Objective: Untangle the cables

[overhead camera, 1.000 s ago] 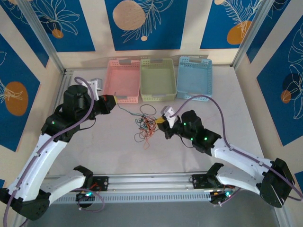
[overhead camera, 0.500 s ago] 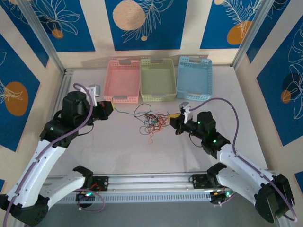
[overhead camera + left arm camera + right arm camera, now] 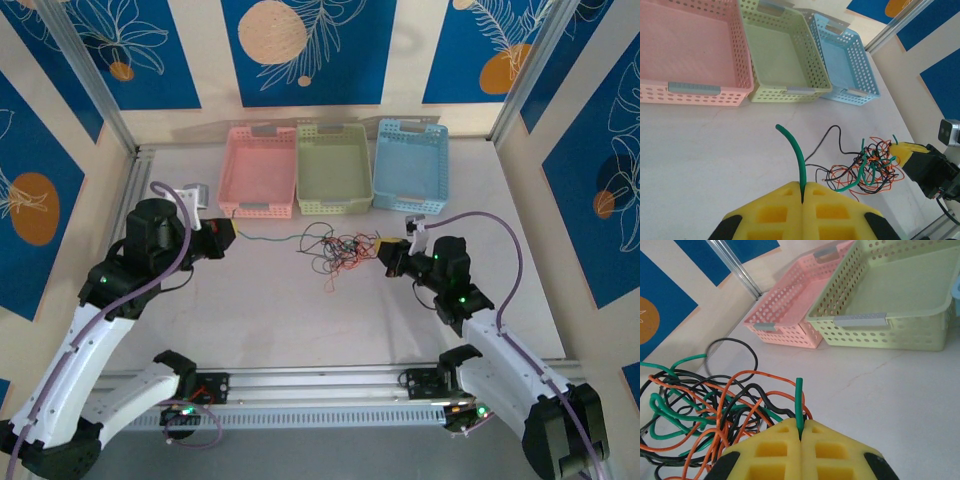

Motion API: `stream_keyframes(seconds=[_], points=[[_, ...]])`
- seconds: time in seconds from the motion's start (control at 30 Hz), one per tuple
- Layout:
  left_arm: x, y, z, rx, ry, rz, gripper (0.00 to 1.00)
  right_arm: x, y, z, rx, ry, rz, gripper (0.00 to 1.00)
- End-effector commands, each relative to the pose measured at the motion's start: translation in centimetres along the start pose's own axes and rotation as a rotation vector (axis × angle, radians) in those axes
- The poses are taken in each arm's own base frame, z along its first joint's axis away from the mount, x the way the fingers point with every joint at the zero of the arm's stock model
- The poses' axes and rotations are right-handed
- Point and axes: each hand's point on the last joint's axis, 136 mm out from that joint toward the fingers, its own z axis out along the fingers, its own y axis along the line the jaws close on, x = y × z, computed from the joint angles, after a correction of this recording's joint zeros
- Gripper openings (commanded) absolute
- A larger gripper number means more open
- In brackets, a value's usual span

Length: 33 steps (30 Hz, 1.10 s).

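Left gripper point(image 3: 228, 238) sits at 9 o'clock of the work area with its jaws pressed together on a green wire point(image 3: 796, 152); right gripper point(image 3: 384, 256) sits at 3 o'clock, jaws likewise closed, nipping a green tip point(image 3: 799, 401) between its yellow pads point(image 3: 772, 450); whether both hold 1 and the same strand I cannot tell.

Largest below them is the pale table point(image 3: 300, 320); at its 12 o'clock edge stand 3 baskets in a row, pink basket point(image 3: 258, 209), green basket point(image 3: 335, 206) and blue basket point(image 3: 411, 204), touching side by side, all bare inside.

Next, the cables point(image 3: 338, 250): black, orange, red and green strands in 1 loose knot on the table between the grippers, at 6 o'clock of the green basket.

Smallest, the green wire runs from the left jaws toward 3 o'clock into the knot, its long axis along the 9-to-3 line.

For the next move, the knot lies just beside the right gripper and well apart from the left; a pull along that same axis looks likely to draw the green strand out, though crossing black and orange loops may drag with it.
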Motion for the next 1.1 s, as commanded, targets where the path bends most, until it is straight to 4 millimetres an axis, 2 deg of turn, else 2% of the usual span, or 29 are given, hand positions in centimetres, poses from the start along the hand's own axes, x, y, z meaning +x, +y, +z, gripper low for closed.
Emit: stream_keyframes(seconds=[0.0, 0.13, 0.4, 0.7, 0.93, 1.07], points=[[-1.4, 0.4, -1.1, -0.029, -0.060, 0.014, 0.00, 0.8, -1.4, -0.3, 0.051, 0.010, 0.046, 0.00], [-1.7, 0.6, -1.5, -0.048, -0.075, 0.027, 0.00, 1.0, -2.5, -0.4, 0.103, 0.017, 0.061, 0.00], [-2.8, 1.9, -4.5, -0.161, -0.140, 0.104, 0.00, 1.0, -4.7, -1.1, 0.177, 0.010, 0.133, 0.00], [-3.1, 2.3, -5.5, -0.190, -0.170, 0.118, 0.00, 1.1, -5.3, -1.3, 0.199, 0.010, 0.157, 0.00], [-4.1, 3.0, -7.3, -0.251, -0.230, 0.141, 0.00, 1.3, -6.1, -1.5, 0.221, 0.009, 0.184, 0.00], [-4.1, 2.9, -7.2, -0.246, -0.226, 0.141, 0.00, 1.2, -6.1, -1.5, 0.222, 0.006, 0.189, 0.00]])
